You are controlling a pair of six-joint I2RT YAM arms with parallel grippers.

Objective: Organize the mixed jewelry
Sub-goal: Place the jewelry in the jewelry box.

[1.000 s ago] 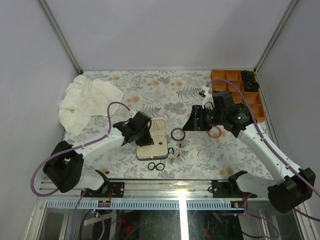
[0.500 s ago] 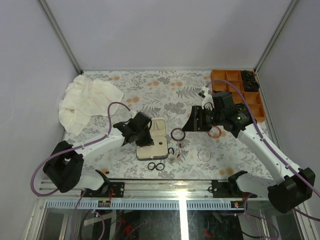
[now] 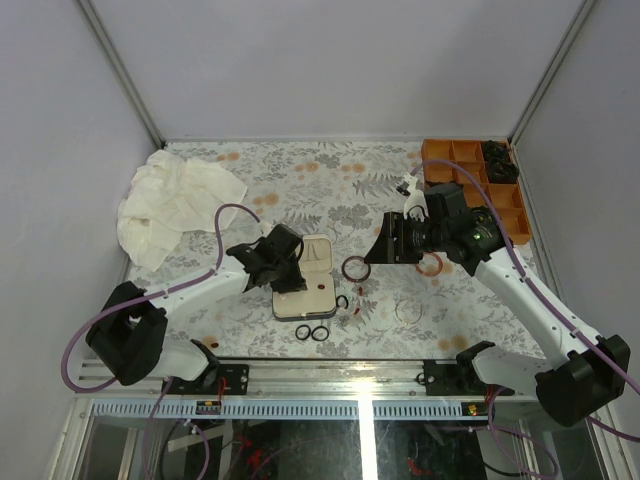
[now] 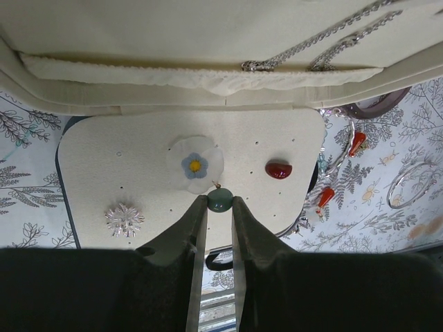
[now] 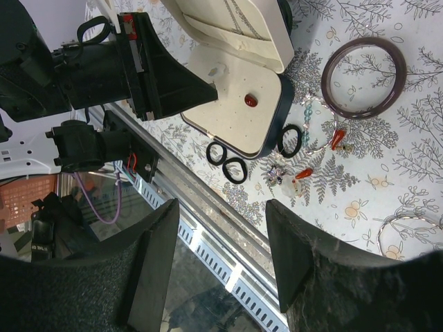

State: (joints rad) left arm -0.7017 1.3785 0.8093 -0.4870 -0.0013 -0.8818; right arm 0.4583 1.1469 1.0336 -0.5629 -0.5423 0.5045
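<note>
The navy case (image 3: 318, 292) lies open with its cream pad (image 4: 104, 152) facing up. My left gripper (image 4: 220, 201) is shut on a green bead earring (image 4: 221, 200) just above the pad's near edge. A pale flower piece (image 4: 194, 164), a silver starburst (image 4: 124, 218) and a red stud (image 4: 278, 169) sit on the pad. My right gripper (image 5: 223, 214) hangs open and empty above the table. A dark reddish-brown bangle (image 5: 365, 77) lies right of the case. Two black rings (image 5: 227, 160), red drop earrings (image 5: 337, 138) and a silver hoop (image 5: 408, 232) lie around it.
An orange divided tray (image 3: 500, 195) with black rosettes stands at the back right. A crumpled white cloth (image 3: 175, 205) lies at the back left. An orange-tinted bangle (image 3: 430, 264) rests below the right gripper (image 3: 385, 247). The metal rail (image 3: 350, 370) runs along the near edge.
The right gripper has not moved. The left gripper and the green bead have not moved.
</note>
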